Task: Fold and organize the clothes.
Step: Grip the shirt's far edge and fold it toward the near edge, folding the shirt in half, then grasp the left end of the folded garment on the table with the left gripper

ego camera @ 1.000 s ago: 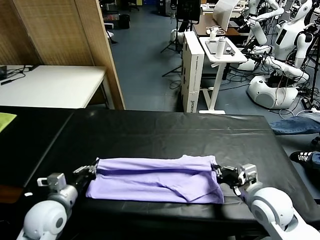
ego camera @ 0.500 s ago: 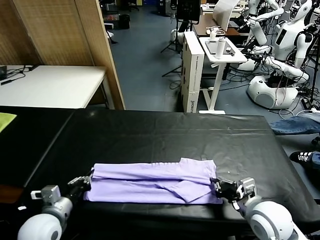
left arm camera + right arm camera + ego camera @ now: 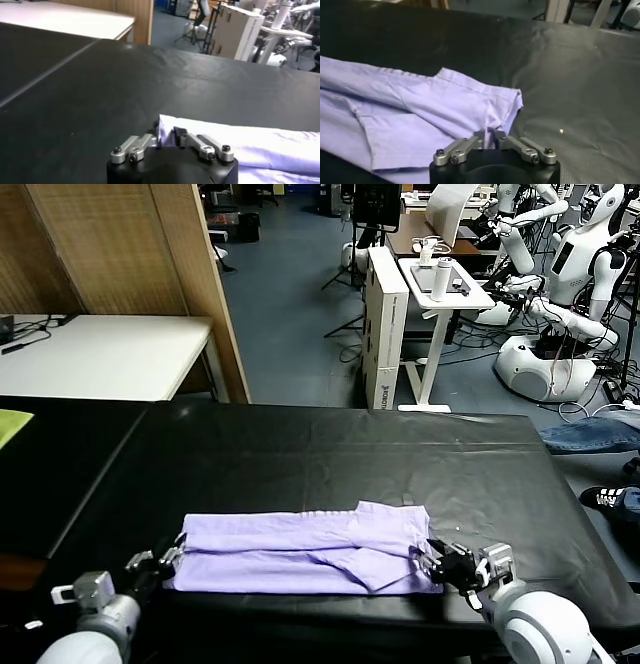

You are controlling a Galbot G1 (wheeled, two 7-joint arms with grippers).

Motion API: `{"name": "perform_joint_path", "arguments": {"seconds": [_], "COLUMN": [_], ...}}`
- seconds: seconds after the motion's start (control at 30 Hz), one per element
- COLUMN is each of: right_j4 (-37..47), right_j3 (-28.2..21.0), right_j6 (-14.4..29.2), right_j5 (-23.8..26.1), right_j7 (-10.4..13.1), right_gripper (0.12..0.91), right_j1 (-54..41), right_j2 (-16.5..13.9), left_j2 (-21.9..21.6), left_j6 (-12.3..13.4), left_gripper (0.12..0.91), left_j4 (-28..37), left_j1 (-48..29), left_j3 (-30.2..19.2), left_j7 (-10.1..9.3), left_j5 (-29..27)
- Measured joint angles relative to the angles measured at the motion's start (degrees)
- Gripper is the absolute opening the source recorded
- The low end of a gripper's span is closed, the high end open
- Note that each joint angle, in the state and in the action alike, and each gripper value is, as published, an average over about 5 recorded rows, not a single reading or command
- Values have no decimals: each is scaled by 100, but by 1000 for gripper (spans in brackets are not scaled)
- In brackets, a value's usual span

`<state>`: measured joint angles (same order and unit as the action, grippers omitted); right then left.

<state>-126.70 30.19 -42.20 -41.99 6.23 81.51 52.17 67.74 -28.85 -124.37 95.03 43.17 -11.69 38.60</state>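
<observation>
Dragging the folded T-shirt [image 3: 305, 546] back toward the near edge of the black table [image 3: 330, 449], left gripper [image 3: 172, 556] and right gripper [image 3: 432, 556] both opening at its ends, folded band lying flatter than a second ago, fold nearly finished.

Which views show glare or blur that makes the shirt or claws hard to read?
Head view: soft ceiling glare streaks the black table; the T-shirt reads clearly. Left wrist view: the left claw is slightly soft up close, opening at the shirt edge; background washed pale. Right wrist view: the right claw is sharp on the fabric, with mild sheen on the tabletop.
</observation>
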Motion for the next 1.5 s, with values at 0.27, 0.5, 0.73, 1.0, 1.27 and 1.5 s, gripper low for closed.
{"name": "perform_joint_path", "arguments": {"seconds": [0.27, 0.5, 0.73, 1.0, 1.27, 1.5], "right_j4": [612, 1081, 1372, 1595, 1641, 1624], "right_j3": [-54, -196, -281, -363, -377, -333], "right_j6": [0, 0, 0, 24, 130, 281], "right_j5": [62, 195, 307, 412, 454, 501], "right_j7": [61, 66, 64, 56, 35, 40], "right_gripper": [907, 888, 795, 718, 294, 143], "right_j1": [-604, -931, -1090, -1185, -1185, -1143], "right_j2": [280, 607, 904, 1149, 1226, 1246], "left_j2": [-12, -31, -7, 21, 64, 124], "left_j6": [-125, -135, -143, -139, -159, -189], "left_gripper": [907, 907, 907, 904, 664, 223], "left_j4": [205, 596, 944, 1162, 1168, 1169], "left_j1": [-495, -1078, -1345, -1364, -1362, -1404], "left_j3": [-23, -376, -628, -669, -720, -803], "left_j7": [-23, 22, 58, 111, 141, 215], "left_j5": [39, -131, -173, -235, -268, -494]}}
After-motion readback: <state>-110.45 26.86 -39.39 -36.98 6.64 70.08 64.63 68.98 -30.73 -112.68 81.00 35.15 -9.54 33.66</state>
